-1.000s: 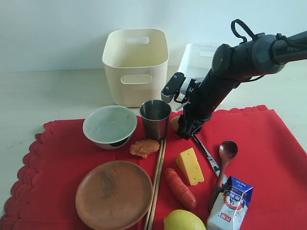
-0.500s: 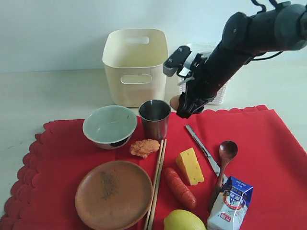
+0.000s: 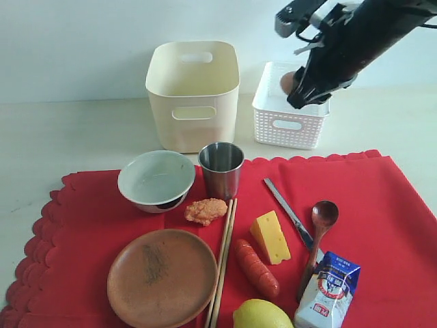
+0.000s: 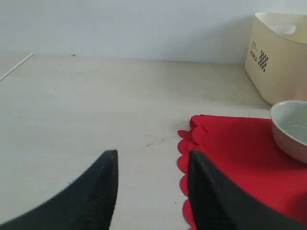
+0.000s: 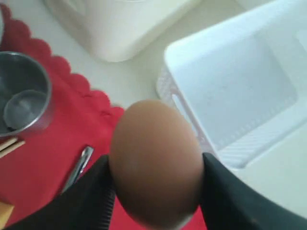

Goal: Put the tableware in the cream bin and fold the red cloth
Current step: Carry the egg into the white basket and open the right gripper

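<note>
**Stuff you can't really make out here**

Exterior view: the near edge chops off the lemon (image 3: 261, 316), the milk carton (image 3: 326, 292) and the near ends of the wooden chopsticks (image 3: 223, 260). The red cloth (image 3: 382, 205) runs out of frame near and right. The egg (image 3: 287, 81) is mostly tucked behind the right gripper (image 3: 299, 96).

Left wrist view gets only the tips of the left gripper (image 4: 152, 154), a slice of the pale bowl (image 4: 290, 127) and part of the cream bin (image 4: 280, 62), its label (image 4: 259, 58) too small to read.

Right wrist view: egg's a blur, steel cup (image 5: 21, 98) half cut off.
</note>
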`<state>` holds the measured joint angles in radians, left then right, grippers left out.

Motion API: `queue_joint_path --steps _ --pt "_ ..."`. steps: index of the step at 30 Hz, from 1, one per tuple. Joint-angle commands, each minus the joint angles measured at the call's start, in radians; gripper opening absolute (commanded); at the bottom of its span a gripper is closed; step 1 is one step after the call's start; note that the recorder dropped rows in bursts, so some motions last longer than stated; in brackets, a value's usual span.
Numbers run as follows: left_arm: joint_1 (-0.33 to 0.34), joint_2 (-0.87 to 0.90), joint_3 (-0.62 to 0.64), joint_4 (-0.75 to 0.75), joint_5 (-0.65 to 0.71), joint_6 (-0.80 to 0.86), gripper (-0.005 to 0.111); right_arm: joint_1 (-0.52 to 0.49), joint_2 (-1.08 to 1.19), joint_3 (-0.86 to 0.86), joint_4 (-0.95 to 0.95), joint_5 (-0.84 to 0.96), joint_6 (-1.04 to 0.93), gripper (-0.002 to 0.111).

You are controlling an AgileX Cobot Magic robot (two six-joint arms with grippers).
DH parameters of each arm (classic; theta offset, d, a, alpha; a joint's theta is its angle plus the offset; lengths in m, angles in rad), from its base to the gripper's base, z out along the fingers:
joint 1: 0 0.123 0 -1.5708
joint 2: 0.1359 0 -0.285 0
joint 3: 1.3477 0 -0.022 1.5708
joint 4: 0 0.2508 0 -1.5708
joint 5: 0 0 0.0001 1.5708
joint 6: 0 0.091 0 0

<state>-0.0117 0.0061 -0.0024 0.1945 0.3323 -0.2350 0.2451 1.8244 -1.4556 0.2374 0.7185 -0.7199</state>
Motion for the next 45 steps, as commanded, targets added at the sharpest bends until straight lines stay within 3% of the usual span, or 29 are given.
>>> queue_joint_path --steps 1,8,13,20,23,27,35,36,42,45 --pt "0.003 -0.006 0.002 0.001 -0.008 -0.005 0.045 -0.063 -0.003 -0.009 0.021 -0.101 0.08 0.0" --pt "0.003 -0.006 0.002 0.001 -0.008 -0.005 0.045 -0.124 0.117 -0.15 0.174 -0.094 0.084 0.0" --pt "0.003 -0.006 0.002 0.001 -0.008 -0.005 0.045 -0.129 0.369 -0.427 0.181 0.004 0.123 0.0" --pt "0.003 -0.006 0.002 0.001 -0.008 -0.005 0.045 -0.13 0.56 -0.586 0.171 0.019 0.124 0.0" --pt "0.003 -0.006 0.002 0.001 -0.008 -0.005 0.045 -0.13 0.598 -0.611 0.118 0.017 0.129 0.0" --pt "0.003 -0.006 0.002 0.001 -0.008 -0.005 0.045 -0.13 0.608 -0.611 -0.097 0.009 0.241 0.0" --pt "0.003 -0.006 0.002 0.001 -0.008 -0.005 0.045 -0.13 0.607 -0.611 -0.141 0.009 0.254 0.0" --pt "0.003 -0.006 0.002 0.001 -0.008 -0.005 0.045 -0.13 0.607 -0.611 -0.141 0.009 0.254 0.002" --pt "0.003 -0.006 0.002 0.001 -0.008 -0.005 0.045 -0.13 0.6 -0.611 -0.139 0.02 0.254 0.041" --pt "0.003 -0.006 0.002 0.001 -0.008 -0.005 0.045 -0.13 0.583 -0.622 -0.139 0.047 0.254 0.054"
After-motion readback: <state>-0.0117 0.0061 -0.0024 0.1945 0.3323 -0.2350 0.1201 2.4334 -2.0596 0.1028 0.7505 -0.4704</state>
